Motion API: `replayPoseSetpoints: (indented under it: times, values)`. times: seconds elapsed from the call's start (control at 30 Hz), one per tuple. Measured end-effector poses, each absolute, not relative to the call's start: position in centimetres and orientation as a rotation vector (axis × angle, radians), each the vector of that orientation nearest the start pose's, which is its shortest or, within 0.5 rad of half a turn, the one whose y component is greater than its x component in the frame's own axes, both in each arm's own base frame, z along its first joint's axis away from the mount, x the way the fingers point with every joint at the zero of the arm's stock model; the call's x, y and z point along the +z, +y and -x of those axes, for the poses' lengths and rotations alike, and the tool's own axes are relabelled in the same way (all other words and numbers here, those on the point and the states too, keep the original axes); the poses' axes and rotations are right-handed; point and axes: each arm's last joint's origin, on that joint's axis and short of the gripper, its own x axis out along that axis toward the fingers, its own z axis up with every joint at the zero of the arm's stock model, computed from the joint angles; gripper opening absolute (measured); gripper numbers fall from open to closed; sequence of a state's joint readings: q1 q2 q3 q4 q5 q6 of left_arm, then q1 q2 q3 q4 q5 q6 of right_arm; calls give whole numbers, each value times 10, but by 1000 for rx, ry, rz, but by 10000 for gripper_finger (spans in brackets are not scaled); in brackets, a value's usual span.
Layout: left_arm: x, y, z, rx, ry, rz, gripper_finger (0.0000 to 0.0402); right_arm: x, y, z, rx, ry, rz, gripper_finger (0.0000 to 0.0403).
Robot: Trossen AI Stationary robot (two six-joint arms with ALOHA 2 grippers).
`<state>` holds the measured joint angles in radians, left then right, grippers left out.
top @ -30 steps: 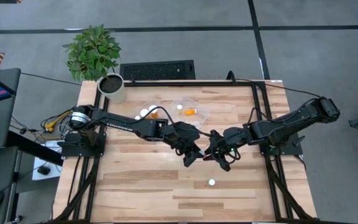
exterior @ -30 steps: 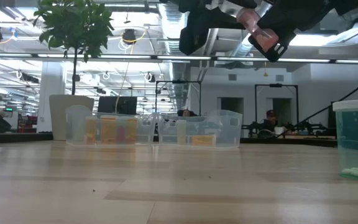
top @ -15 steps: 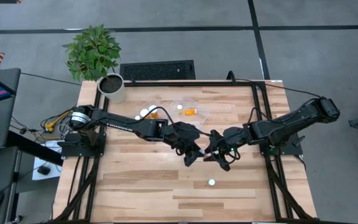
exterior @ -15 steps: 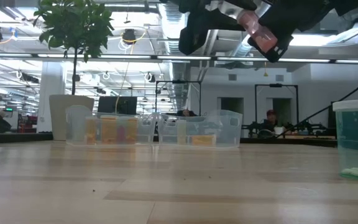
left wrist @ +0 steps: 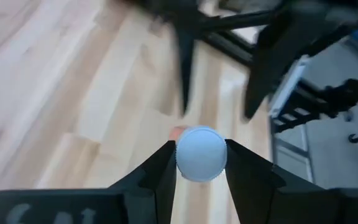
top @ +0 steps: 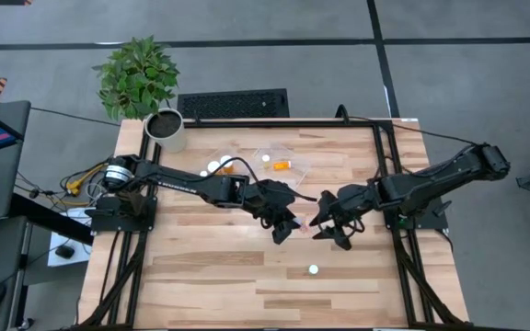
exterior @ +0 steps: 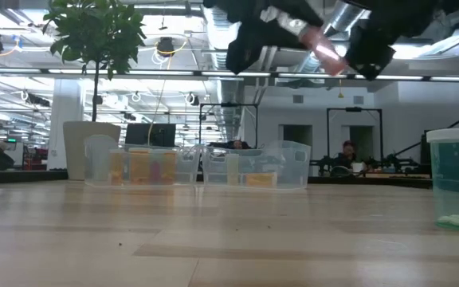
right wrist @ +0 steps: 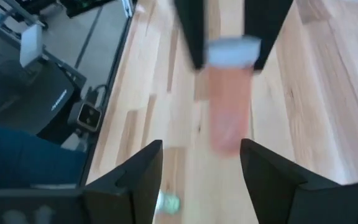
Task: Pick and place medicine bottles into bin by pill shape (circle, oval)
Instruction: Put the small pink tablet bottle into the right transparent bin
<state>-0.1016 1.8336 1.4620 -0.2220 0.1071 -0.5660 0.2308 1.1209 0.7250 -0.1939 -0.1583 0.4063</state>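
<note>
left gripper [left wrist: 201, 165]: clamped on the bottle [left wrist: 201, 154] by its cap, up in the air mid-table
right gripper [right wrist: 201, 165]: fingers spread apart, just beside the bottle, not touching
table [top: 201, 276]: another bottle [top: 313, 270] standing on it

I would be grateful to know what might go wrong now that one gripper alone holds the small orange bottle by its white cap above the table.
1. The left gripper pinches only the round white cap of the translucent orange medicine bottle; that narrow hold might slip, dropping it onto the wooden table.
2. The open right gripper hangs close, so either arm swinging could knock the bottle.
</note>
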Motion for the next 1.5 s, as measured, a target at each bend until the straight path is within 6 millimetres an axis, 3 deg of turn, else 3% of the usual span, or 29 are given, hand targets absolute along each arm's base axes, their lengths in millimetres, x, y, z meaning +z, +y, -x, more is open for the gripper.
replayPoseSetpoints:
  times: [0.17,0.4,0.7,0.8,1.1,1.4,1.5]
  values:
    - [267,-27,-415,71,659,512,118,257,51,-201,218,737,-403,216]
    - [269,17,-414,221,646,457,119,267,45,-170,149,777,-500,215]
    - [273,77,-401,448,726,346,119,270,48,-165,102,744,-481,212]
    - [262,88,-403,470,760,346,119,267,50,-167,97,765,-474,212]
    - [213,88,-422,422,874,341,119,262,51,-174,87,791,-470,210]
    - [208,90,-430,443,828,299,119,262,51,-174,78,788,-495,207]
    - [196,89,-432,440,866,299,119,262,51,-174,79,786,-496,208]
